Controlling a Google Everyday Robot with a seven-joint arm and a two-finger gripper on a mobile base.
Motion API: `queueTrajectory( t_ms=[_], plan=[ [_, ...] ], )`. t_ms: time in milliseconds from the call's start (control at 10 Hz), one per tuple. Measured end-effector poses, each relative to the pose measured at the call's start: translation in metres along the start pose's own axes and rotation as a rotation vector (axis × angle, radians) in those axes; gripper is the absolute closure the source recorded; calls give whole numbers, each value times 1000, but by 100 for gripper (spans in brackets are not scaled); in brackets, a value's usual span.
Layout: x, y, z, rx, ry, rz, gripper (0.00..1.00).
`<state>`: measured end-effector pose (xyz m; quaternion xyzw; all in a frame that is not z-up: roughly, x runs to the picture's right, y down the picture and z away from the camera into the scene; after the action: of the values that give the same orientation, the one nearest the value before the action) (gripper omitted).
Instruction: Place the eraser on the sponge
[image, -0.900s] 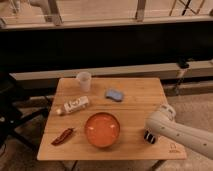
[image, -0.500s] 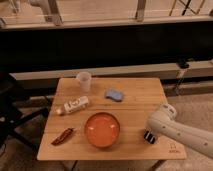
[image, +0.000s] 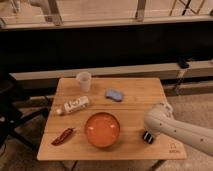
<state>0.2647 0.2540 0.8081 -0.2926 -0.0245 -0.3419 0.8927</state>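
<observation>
The light-blue sponge (image: 114, 94) lies flat on the far middle of the wooden table (image: 135, 107). I cannot make out the eraser; my gripper's fingers, small and dark with a pale edge, are near the table's front right edge. My white arm comes in from the lower right, and its rounded end hangs just above and right of the fingers. My gripper (image: 153, 130) is at that end; I cannot see whether it touches the eraser. About a third of the table's width separates the sponge from the gripper.
An orange-red bowl (image: 102, 129) stands at the front centre, between my gripper and the table's left side. A white bottle (image: 75, 105) lies on its side at left, a clear cup (image: 84, 81) stands behind it, and a red chili-like object (image: 63, 135) lies at front left. A dark chair (image: 7, 115) is beside the table's left edge.
</observation>
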Motion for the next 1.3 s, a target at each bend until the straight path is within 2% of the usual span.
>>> queueTrajectory(
  t_ms=[400, 700, 1300],
  plan=[
    [-5, -8, -25, -16, 23, -4, 100],
    [-23, -32, -44, -4, 27, -26, 100],
    [-36, -76, -43, 8, 19, -26, 100]
  ],
)
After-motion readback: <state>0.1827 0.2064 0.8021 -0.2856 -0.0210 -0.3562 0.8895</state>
